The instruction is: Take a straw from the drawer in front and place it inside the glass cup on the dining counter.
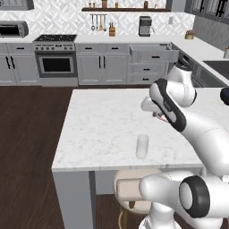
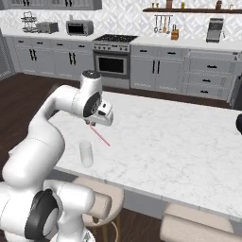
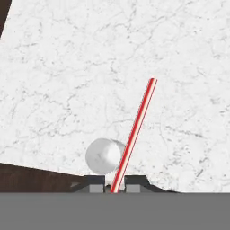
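Straw [image 3: 134, 134] base hidden between jaws, glass cup [image 3: 104, 156] rim partly overlapped

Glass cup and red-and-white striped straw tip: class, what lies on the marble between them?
Nothing; in the right base view only bare white marble dining counter separates the clear glass cup from the striped straw tip.
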Robot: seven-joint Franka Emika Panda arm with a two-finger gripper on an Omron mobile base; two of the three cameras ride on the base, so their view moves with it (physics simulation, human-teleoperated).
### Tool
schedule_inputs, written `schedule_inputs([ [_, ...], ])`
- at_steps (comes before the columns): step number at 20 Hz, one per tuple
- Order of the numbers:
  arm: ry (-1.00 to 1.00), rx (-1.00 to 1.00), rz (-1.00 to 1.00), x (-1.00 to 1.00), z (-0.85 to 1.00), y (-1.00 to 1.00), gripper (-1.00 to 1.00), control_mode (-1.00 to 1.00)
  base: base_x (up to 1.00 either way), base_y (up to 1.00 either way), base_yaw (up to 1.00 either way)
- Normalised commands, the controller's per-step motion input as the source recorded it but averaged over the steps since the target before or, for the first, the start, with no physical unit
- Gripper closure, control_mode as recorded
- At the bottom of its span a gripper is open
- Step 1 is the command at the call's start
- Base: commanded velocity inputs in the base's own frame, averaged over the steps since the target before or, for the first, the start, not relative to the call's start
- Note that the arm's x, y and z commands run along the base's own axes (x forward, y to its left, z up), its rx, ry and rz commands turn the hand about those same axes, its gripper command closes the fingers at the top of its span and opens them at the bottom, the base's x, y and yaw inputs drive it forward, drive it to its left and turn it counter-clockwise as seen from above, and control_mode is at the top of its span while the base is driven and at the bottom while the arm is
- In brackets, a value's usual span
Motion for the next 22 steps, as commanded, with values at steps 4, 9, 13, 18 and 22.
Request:
schedule_inputs([
  [4, 0.00, 0.53, 0.11, 0.00, 0.46, 0.00, 1.00, -1.00, 0.00, 0.00, 0.00],
  [9, 0.02, 0.56, 0.10, 0.00, 0.11, 0.00, 1.00, -1.00, 0.00, 0.00, 0.00],
  [13, 0.01, 0.48, 0.06, 0.03, 0.00, 0.01, 1.00, -1.00, 0.00, 0.00, 0.00],
  [18, -0.05, 0.24, 0.07, 0.07, 0.00, 0.17, 1.00, -1.00, 0.00, 0.00, 0.00],
  [22, -0.02, 0.14, 0.05, 0.18, 0.00, 0.39, 1.00, -1.00, 0.00, 0.00, 0.00],
])
